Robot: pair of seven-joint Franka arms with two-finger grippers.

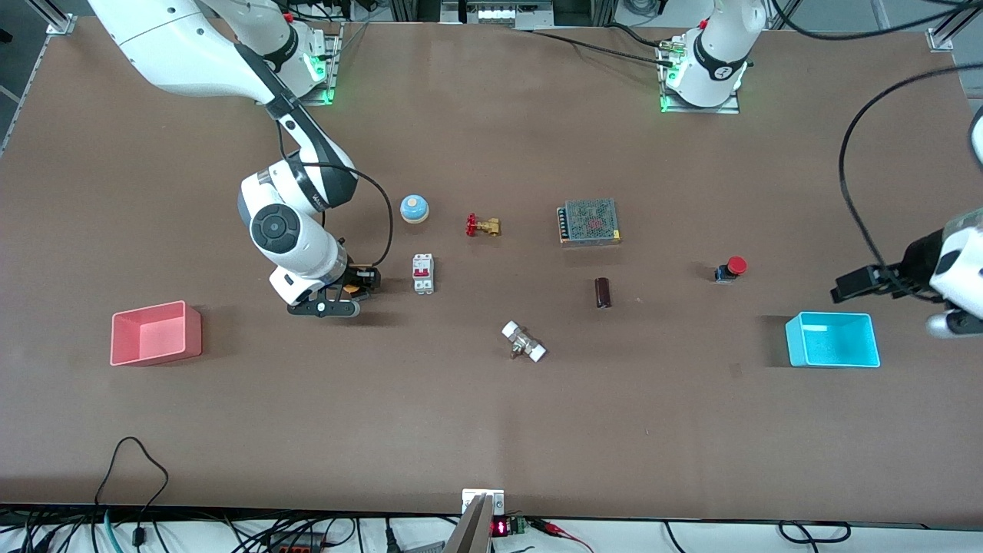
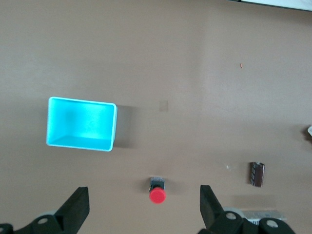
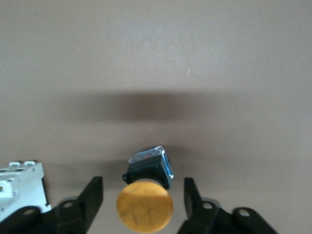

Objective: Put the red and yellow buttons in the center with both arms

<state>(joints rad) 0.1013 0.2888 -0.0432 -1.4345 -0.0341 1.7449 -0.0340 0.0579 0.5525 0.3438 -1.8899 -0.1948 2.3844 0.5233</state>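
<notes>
The right gripper [image 3: 143, 195] is low at the table beside the breaker [image 1: 423, 273], toward the right arm's end. Its fingers [image 3: 92, 195] stand open on either side of the yellow button [image 3: 145, 204], and a gap shows at each side of the cap, so nothing is gripped.

The left gripper [image 2: 144, 207] hangs wide open and empty, high over the table near the blue bin [image 1: 833, 340]. The red button [image 1: 732, 269] sits on the table, well apart from the breaker toward the left arm's end, just farther from the front camera than the blue bin.
</notes>
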